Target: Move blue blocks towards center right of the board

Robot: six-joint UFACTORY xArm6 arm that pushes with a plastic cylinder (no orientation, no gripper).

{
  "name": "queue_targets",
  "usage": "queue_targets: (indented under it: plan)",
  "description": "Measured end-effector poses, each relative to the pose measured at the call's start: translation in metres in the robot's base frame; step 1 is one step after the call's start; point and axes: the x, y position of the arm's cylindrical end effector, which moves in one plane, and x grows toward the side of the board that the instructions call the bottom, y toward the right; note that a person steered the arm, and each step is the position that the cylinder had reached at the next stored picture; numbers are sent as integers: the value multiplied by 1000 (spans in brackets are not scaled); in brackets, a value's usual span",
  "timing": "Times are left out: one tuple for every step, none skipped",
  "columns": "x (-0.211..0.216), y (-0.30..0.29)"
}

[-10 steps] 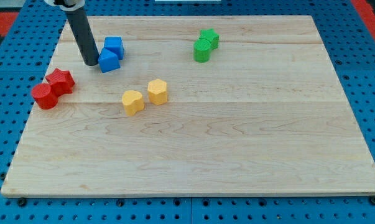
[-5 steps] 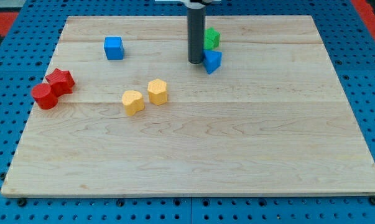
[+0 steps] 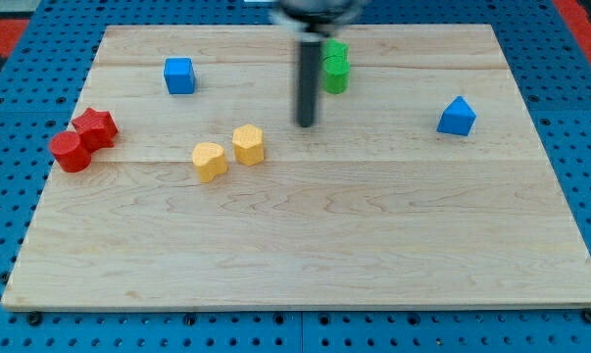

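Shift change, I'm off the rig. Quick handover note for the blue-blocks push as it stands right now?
My tip is on the board near top centre, touching no block; the green blocks sit just to its upper right.
Blue pointed block: at the view's right, a little above mid-height, roughly at the goal area. Looks done, maybe a small nudge downward.
Blue cube: at the upper left, not yet moved. It needs pushing rightward across the board, steering below the green blocks.
Red blocks and yellow blocks lie left of centre, out of that path.

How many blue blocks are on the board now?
2. A blue cube sits near the view's top left; a blue wedge-like block sits at the view's right. My tip is between them, touching neither. None seems hidden.
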Motion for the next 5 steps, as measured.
queue_targets:
  plan:
    - [-38,-73]
    - [-52,-158]
    - [-74,-171]
    - [-115,-83]
    - [-82,2]
